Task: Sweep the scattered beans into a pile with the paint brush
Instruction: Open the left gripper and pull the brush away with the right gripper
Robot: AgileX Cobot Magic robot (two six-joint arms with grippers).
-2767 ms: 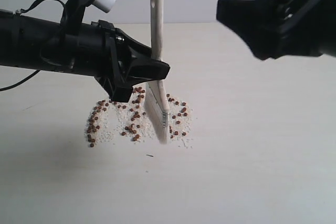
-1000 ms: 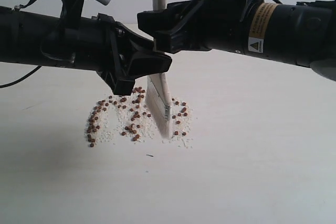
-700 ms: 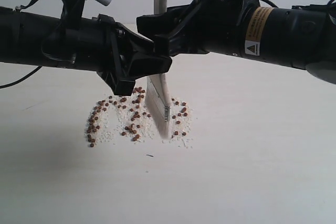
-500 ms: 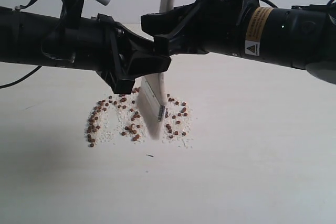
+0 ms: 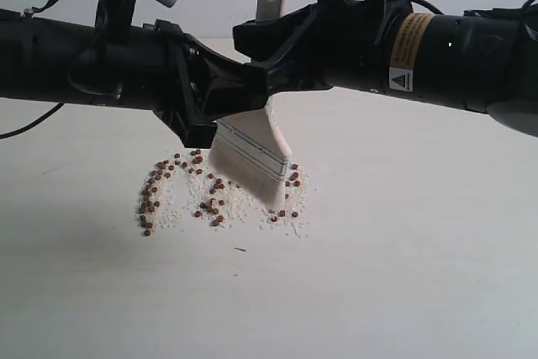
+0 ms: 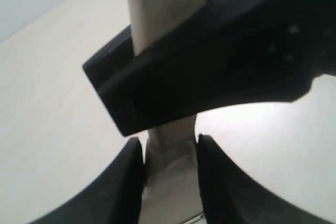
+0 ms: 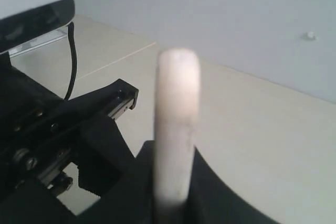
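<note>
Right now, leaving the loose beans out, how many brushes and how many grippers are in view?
paint brush: 1
grippers: 2, the left gripper and the right gripper
Total: 3

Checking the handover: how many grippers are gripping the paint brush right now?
2. The left gripper grips the paint brush low on its handle, just above the ferrule; the right gripper grips it higher up, below the handle's hole.

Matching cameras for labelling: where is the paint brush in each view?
Exterior: paint brush centre, handle up, bristles over the beans.
Left wrist: handle mid-picture, between left gripper fingers.
Right wrist: handle end mid-picture, upright in right gripper.
Shared landmark: the pale table.
</note>
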